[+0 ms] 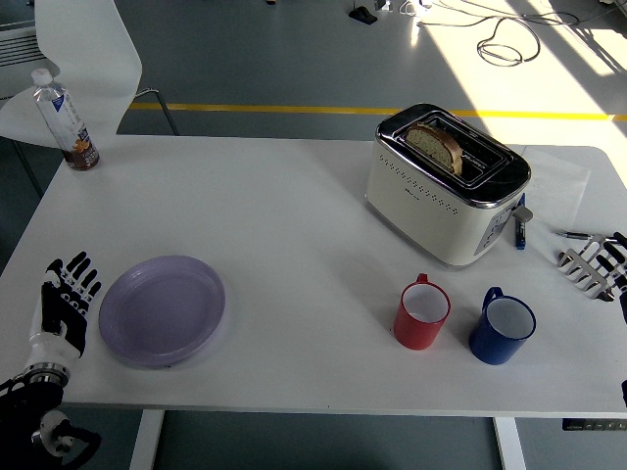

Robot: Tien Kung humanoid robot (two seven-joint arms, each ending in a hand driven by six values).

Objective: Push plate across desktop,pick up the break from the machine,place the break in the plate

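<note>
I have the round lilac plastic plate [162,309] sitting flat on the white desk [294,225] at the lower left of the frame, with my left hand [64,305] just beside its left rim, fingers spread and flat, holding nothing. I judge the plate light and smooth-bottomed, so it should slide readily under a sideways nudge against the rim; pushed too high on the lip it could tip or skate away, so I would keep contact low on the edge.

The slice of brown-crusted bread [435,145] stands upright in the near slot of the cream and chrome toaster [446,186], upper right of centre, with only its top part showing above the slot. It looks pale in the crumb with a darker crust. I expect it to be light, fairly stiff if toasted, but crumbly, so a hard squeeze would crush or break it. The exposed top edge is the only place to grip, pinching across the two flat faces and lifting straight up to avoid jamming in the slot.

My right hand [595,262] hovers at the right edge of the frame, fingers spread open above the desk, empty, near a dark pen.

A red mug [422,313] and a blue mug [502,328] stand side by side in the lower right, between the plate and that hand, so I would watch them along the plate's path.
</note>
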